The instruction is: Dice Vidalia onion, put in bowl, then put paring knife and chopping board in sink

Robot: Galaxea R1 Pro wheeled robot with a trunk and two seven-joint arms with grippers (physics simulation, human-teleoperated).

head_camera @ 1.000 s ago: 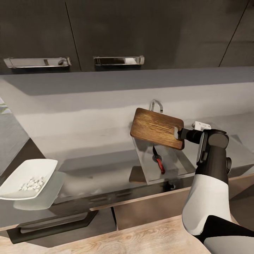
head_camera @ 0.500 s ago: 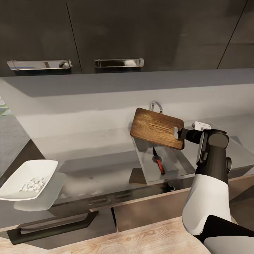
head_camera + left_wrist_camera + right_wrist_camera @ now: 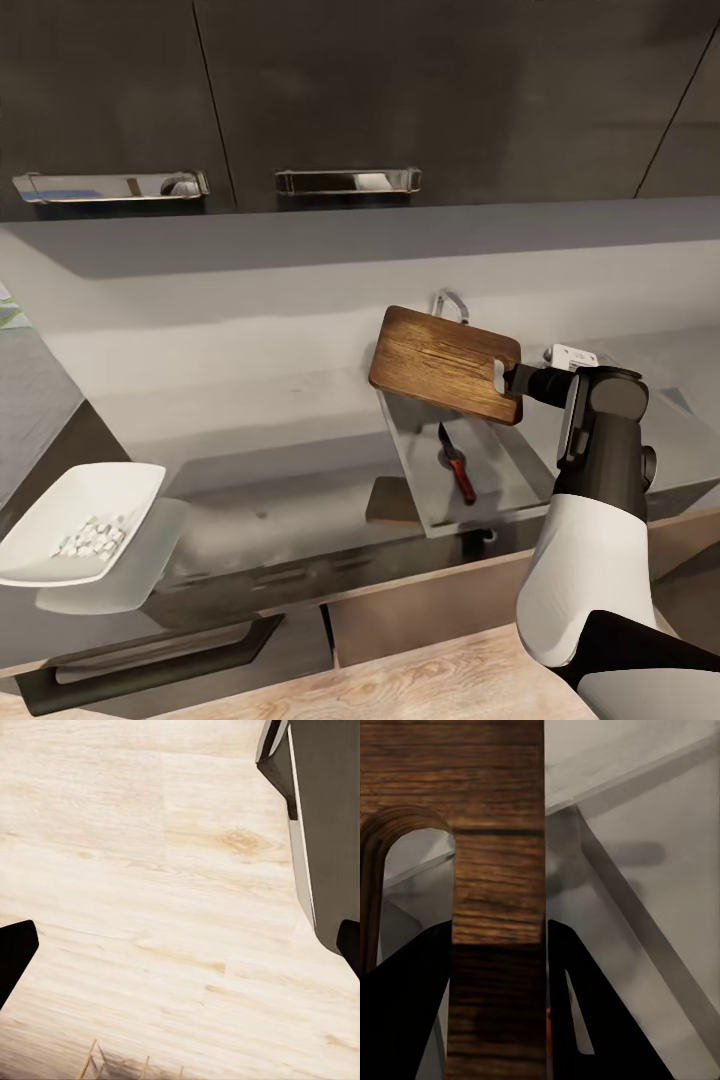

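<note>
- Head view: we see the right gripper [image 3: 507,377] clamped on the handle end of the chopping board [image 3: 440,362], holding it in the air over the far part of the sink [image 3: 500,480]. The board is tilted, its far left corner highest.
- Head view: the paring knife [image 3: 457,463] lies on the sink floor beneath the board, blade pointing far, red handle pointing near. The tap [image 3: 452,303] rises just behind the board's far edge.
- Head view: the bowl [image 3: 78,520] sits at the near left of the tabletop [image 3: 250,450], well apart from the sink, with the diced Vidalia onion [image 3: 90,538] inside as a small heap of white cubes.
- Head view: dark wall cabinets [image 3: 400,90] with two chrome handles hang above the far wall.
- Left wrist view: we note pale wood floor [image 3: 150,907] and a dark cabinet edge [image 3: 322,825]. Two dark fingertips [image 3: 15,949] sit at opposite edges of the frame, spread wide, with nothing between them.
- Right wrist view: the two dark fingers [image 3: 412,1012] press on either side of the board's [image 3: 499,870] narrow end beside its slot-shaped handle hole [image 3: 412,870]. The grey steel of the sink [image 3: 645,915] lies beyond.
</note>
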